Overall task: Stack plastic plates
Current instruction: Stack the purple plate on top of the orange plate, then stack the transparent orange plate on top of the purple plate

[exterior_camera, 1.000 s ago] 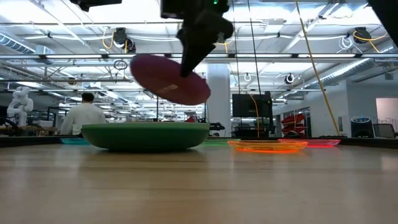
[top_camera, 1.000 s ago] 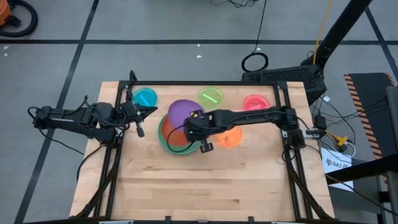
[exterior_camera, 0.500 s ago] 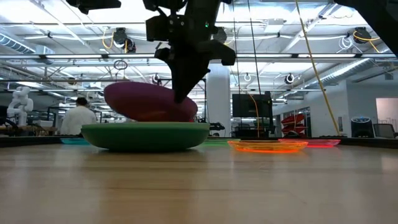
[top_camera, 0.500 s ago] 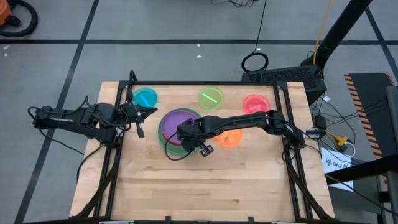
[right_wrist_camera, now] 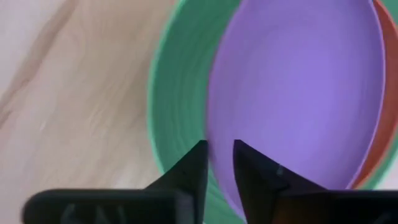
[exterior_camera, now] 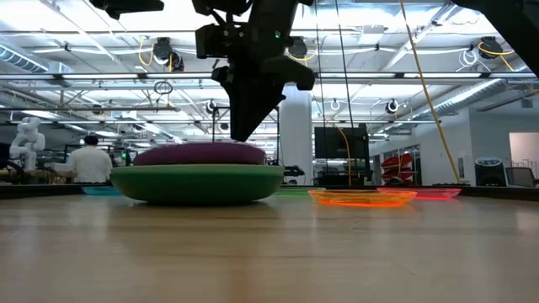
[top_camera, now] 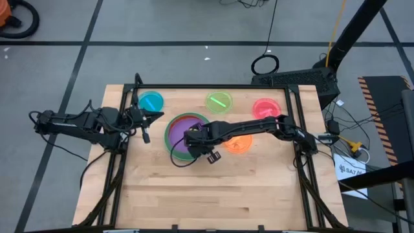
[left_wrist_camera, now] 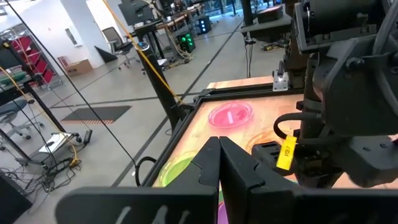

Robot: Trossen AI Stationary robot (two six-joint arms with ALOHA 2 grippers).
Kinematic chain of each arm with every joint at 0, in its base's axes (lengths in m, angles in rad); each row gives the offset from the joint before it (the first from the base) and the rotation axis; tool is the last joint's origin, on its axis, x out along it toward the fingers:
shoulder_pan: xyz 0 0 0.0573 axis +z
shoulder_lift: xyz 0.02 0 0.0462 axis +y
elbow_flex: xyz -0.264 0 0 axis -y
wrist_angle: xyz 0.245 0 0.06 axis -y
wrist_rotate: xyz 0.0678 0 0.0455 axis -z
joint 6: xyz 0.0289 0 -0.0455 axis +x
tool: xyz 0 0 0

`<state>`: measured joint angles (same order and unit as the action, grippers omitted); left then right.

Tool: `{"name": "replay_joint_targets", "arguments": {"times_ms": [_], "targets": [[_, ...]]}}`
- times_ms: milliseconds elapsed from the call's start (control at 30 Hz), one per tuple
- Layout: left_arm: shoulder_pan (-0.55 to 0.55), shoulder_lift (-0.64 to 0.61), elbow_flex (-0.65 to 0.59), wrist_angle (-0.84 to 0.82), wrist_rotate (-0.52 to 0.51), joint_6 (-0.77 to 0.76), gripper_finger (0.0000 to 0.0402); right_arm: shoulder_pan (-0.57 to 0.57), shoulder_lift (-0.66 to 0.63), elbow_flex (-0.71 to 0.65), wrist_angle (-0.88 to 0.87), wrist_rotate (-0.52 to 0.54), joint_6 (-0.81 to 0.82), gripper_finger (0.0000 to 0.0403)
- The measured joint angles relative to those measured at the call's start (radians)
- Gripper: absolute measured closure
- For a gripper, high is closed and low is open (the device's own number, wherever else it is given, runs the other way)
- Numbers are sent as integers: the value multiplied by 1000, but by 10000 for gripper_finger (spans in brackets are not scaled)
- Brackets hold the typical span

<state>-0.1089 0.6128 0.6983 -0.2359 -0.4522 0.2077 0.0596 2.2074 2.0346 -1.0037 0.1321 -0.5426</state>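
Purple plate [top_camera: 183, 128] has dropped from tilted mid-air to flat on the green stack [exterior_camera: 198, 182]. Right gripper [right_wrist_camera: 219, 163] is opening at its rim; release is under way. Left gripper [left_wrist_camera: 219, 163] waits at the table's left edge, fingers closed.

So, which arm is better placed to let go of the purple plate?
Right. The right gripper is at the rim of the purple plate, which lies in the green plate. The left gripper waits by the table's left edge.
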Motion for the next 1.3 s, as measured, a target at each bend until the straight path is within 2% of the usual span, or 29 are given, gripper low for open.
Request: {"name": "replay_joint_targets", "arguments": {"times_ms": [200,333,667,833,1033,1300], "targets": [[0,0,0,-9,0,-3,398,-1,-7,0,15,6,101,277],[0,0,0,-16,0,-8,398,-3,-6,0,4,5,199,263],[0,1,0,-39,1,-42,398,-38,-62,0,-188,-2,453,295],[0,2,0,-81,2,-61,398,-51,-110,-20,-295,-58,479,316],[0,2,0,-100,2,-103,398,-61,-246,-200,-176,-59,491,339],[0,44,0,-202,15,-208,398,-97,-521,-633,206,-59,561,356]]}}
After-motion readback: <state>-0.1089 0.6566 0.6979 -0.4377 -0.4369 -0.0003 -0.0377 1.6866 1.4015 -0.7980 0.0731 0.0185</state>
